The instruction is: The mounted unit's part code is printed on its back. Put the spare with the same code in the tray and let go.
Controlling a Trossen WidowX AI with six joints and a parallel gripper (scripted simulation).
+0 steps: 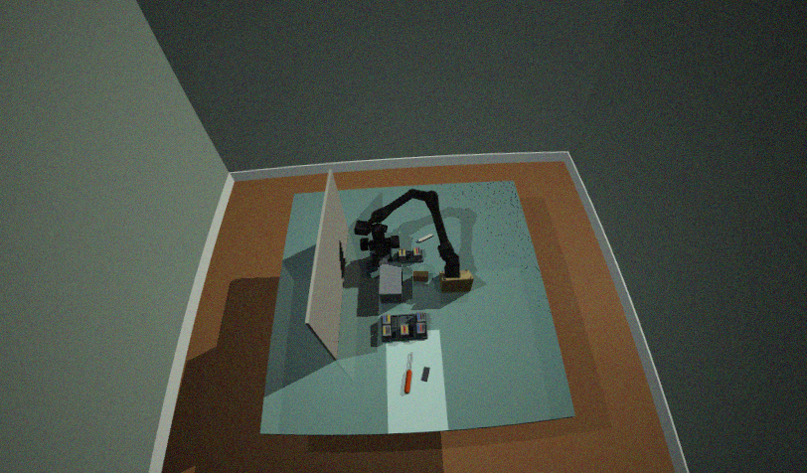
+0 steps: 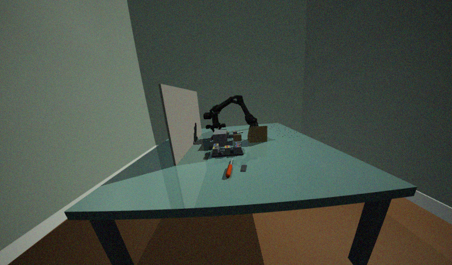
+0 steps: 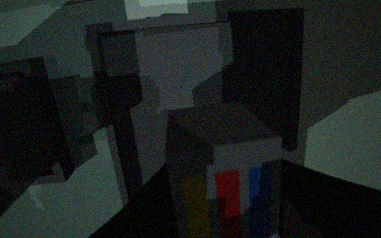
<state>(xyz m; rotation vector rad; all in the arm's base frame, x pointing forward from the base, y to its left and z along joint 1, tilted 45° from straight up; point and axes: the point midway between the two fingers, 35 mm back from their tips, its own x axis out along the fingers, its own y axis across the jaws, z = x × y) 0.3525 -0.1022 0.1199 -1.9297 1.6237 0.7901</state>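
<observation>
My gripper (image 1: 374, 267) (image 3: 212, 165) is shut on a dark grey block-shaped spare (image 3: 227, 187) with yellow, red and blue stripes on its face. It holds it low, just behind the grey box (image 1: 390, 279) (image 2: 220, 137); the exterior view does not show the fingertips clearly. In the wrist view a broad grey surface (image 3: 179, 60) with dark edges lies beyond the spare; I cannot tell whether it is the tray. A rack (image 1: 403, 339) (image 2: 227, 155) holds several striped spares. Another rack (image 1: 410, 260) beside my gripper shows two. The mounted unit's back code is not readable.
A tall pale panel (image 1: 324, 264) (image 2: 180, 122) stands left of my gripper. A small brown block (image 1: 420, 275) (image 2: 237, 137) lies between the grey box and the arm's base block (image 1: 456, 284) (image 2: 257, 134). A screwdriver (image 1: 407, 382) (image 2: 229, 170) and a flat grey piece (image 1: 425, 374) (image 2: 243, 168) lie toward the front.
</observation>
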